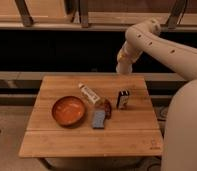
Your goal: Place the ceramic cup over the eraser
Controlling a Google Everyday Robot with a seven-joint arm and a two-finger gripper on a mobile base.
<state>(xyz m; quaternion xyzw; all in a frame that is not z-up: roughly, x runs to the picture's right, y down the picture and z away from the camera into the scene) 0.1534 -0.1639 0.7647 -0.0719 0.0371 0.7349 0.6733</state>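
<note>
The eraser (123, 99), a small black block with a white patch, stands upright on the right half of the wooden table (137, 135). My gripper (123, 66) hangs in the air well above and slightly behind it, at the end of the raised white arm. A cream-white tapered shape at the gripper's tip looks like the ceramic cup (123, 69), and the gripper is shut on it. The cup is clear of the table and apart from the eraser.
A wide orange bowl (68, 110) sits at the table's left centre. A flat blue-grey pad (98, 119) lies beside it, with a small brown object (107, 107) and a slanted pale bottle (89, 93) just behind. The robot's white body (184, 130) fills the right edge.
</note>
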